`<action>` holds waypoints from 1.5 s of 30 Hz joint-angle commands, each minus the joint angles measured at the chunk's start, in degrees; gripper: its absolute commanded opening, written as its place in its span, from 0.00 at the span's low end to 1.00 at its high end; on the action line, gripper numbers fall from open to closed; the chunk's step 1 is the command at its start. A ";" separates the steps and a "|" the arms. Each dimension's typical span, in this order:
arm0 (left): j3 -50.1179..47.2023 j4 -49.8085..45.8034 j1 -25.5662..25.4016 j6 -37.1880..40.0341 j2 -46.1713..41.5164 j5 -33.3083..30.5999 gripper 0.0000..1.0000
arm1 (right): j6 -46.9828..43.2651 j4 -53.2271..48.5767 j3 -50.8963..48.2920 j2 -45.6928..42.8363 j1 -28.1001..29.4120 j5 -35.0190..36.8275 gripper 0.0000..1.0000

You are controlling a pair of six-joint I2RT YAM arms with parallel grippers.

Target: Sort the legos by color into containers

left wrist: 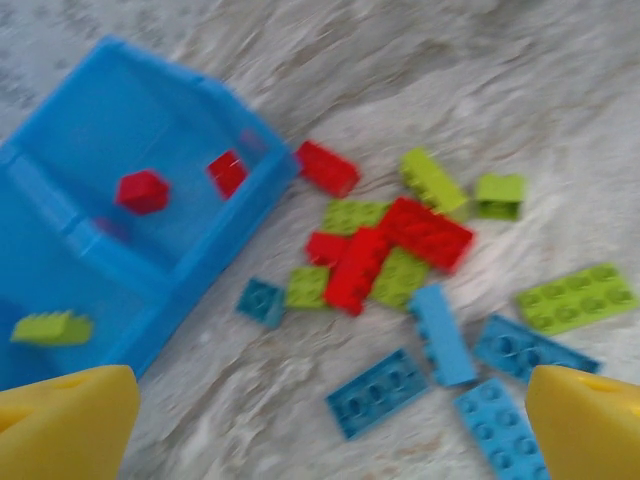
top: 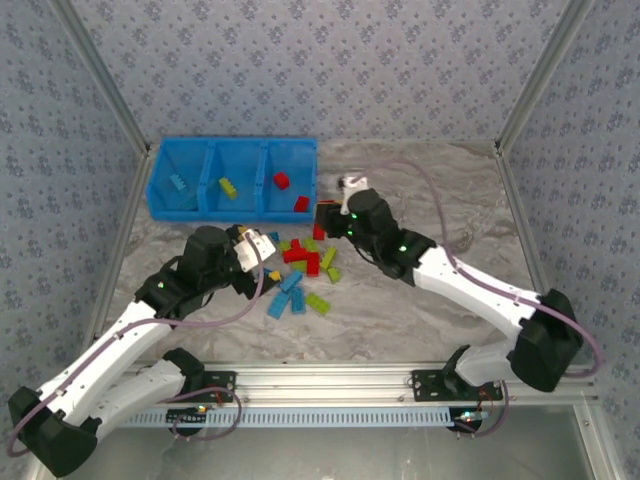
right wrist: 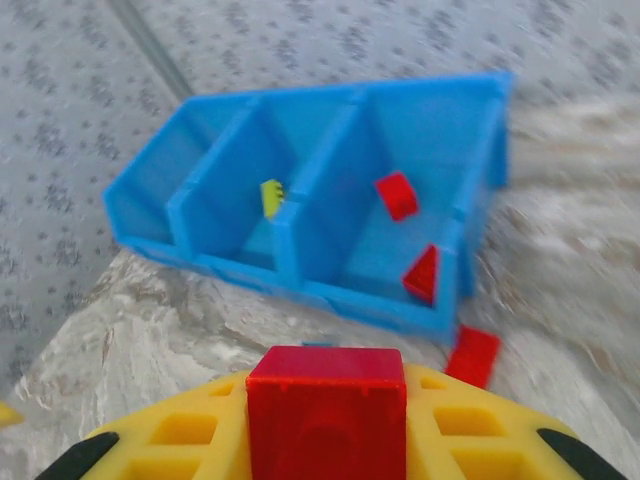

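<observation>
The right hand [right wrist: 326,452] is pinching a red brick [right wrist: 326,392], jaws pressed in on its sides, and is facing the blue bin [right wrist: 300,275] w/ the brick pointing roughly toward the right-most of the 3 compartments. That's prob. because 2 red bricks [right wrist: 397,194] are already lying there, so that slot is serving as the red one. The middle compartment is holding a lime-green brick [right wrist: 271,197] and, in the top view, the left one is holding a light-blue brick [top: 178,184], so each colour is getting its own slot. The left hand [left wrist: 330,425] is hanging spread wide above the loose pile [left wrist: 400,260] on the tabletop [left wrist: 480,90], gripping nothing. I'm judging it is lining up a next pick, w/ blue bricks lying nearest its fingertips. The pile is sitting just in front of the bin, btwn the 2 arms, which is making for short carries. A stray red brick [right wrist: 472,355] is lying just beside the bin's right end. Hard to make out: both wrist views are blurring, the frame edge is cutting off the held brick's lower part, the walls are mostly hiding the left compartment's inside in the right wrist view, and bricks in the pile are overlapping, so an exact count isn't possible.
</observation>
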 commanded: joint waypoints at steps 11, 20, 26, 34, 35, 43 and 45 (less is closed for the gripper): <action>0.63 1.01 0.13 -1.43 -3.23 -13.15 0.99 | -17.67 -19.88 44.78 41.46 -5.25 7.19 0.37; 1.23 2.70 2.91 -6.09 -1.20 -13.22 0.99 | -17.99 -23.95 45.82 37.93 -4.59 7.64 0.52; -0.20 6.51 7.66 -10.87 -1.00 -14.48 0.99 | -16.62 -21.45 28.51 18.98 -2.94 4.91 0.57; 1.32 8.03 18.00 -38.04 -0.24 -15.44 0.99 | -5.86 -13.59 -7.41 -19.84 -1.29 -6.11 0.83; 3.95 3.44 18.20 -45.87 0.38 -16.92 0.99 | -4.79 -13.72 -10.17 -23.83 -1.09 -6.22 0.86; -3.11 1.19 13.87 -88.87 1.76 4.05 0.99 | -1.96 -24.86 -21.16 -40.50 -0.92 -2.56 0.91; -3.69 -0.92 9.79 -93.34 2.44 0.67 0.98 | -1.28 -24.88 -21.97 -39.89 -0.86 -4.88 0.91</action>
